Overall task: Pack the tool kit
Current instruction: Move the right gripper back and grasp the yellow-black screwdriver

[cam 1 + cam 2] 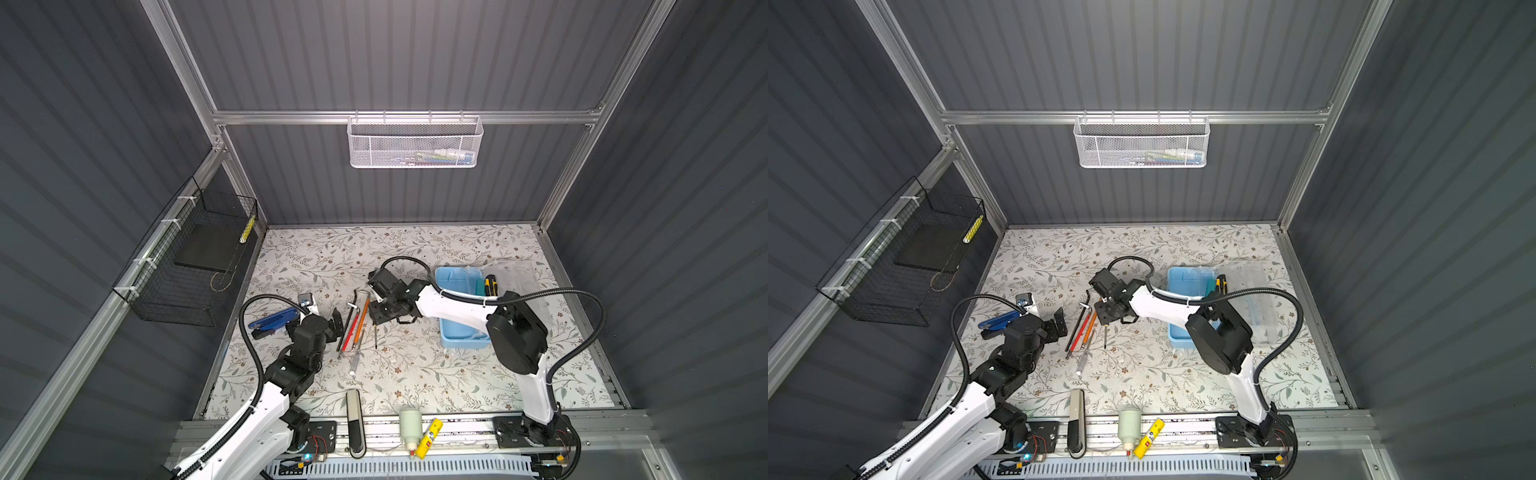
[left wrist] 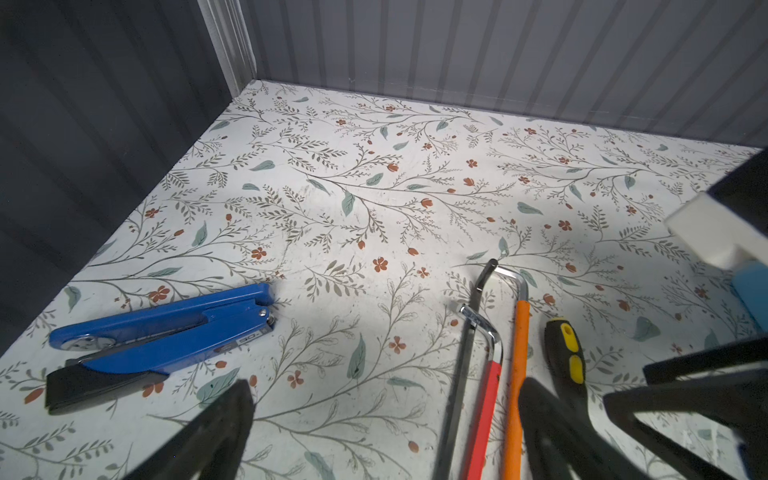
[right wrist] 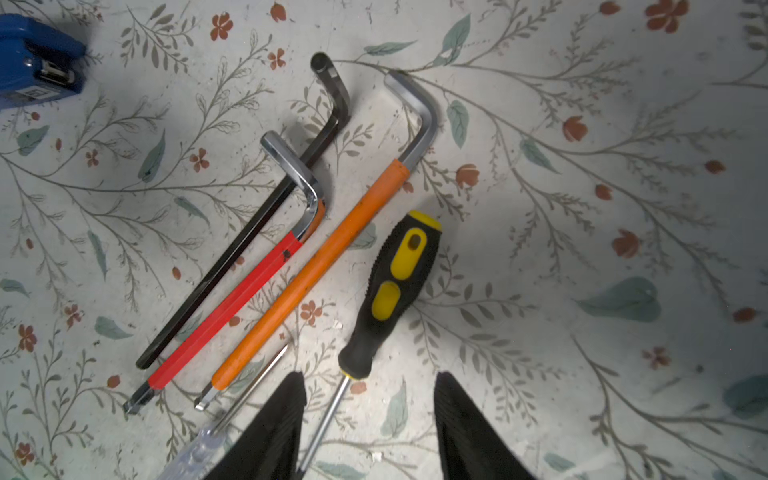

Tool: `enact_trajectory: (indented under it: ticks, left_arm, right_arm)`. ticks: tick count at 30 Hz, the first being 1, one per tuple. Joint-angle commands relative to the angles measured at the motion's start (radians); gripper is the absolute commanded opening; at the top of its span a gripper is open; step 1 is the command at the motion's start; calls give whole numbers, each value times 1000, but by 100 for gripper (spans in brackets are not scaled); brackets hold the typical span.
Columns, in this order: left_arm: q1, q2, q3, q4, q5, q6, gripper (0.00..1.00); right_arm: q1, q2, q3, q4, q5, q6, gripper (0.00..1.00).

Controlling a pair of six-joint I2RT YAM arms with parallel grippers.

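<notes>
The tool kit [image 1: 455, 309], a light-blue box, lies open at the right in both top views, its clear lid [image 1: 517, 274] folded out to the right. One black-and-yellow screwdriver [image 1: 491, 286] rests inside it. A second black-and-yellow screwdriver [image 3: 398, 282] lies on the table. My right gripper [image 3: 370, 382] hovers open over its metal shaft [image 1: 376, 337], one finger on each side and neither touching. My left gripper [image 2: 384, 432] is open and empty, just left of the black, red and orange hex keys [image 1: 353, 320].
A blue stapler lies far left, and a clear-handled screwdriver [image 1: 356, 360] below the hex keys. A white mesh basket [image 1: 415, 143] hangs on the back wall, a black wire basket [image 1: 195, 257] on the left wall. A bottle [image 1: 410, 423] and yellow tube [image 1: 430, 437] sit at the front edge.
</notes>
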Motion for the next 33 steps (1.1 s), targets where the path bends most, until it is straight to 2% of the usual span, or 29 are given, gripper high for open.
enact_trajectory:
  ticks: [1,13,21,26,29,33]
  left_arm:
    - [8,-14,-11,-19,-30,-21,100]
    - [8,-14,-13,-8,-6,-7,100]
    - [8,-13,-13,-7,-7,-7,99]
    - [8,-7,-10,-7,-5,-7,99]
    - [8,-5,-10,-7,-5,-7,99]
    - [8,-5,-10,-6,-6,-7,100]
  right_arm:
    - [0,68,67,-35,3,7,53]
    - [-1,220,221,-125,86,2,51]
    - [-8,225,221,-156,117,0,39]
    - [-11,207,221,-160,111,3,26]
    - [-14,180,199,-139,102,14,20]
    - [-21,157,184,-137,97,18,17]
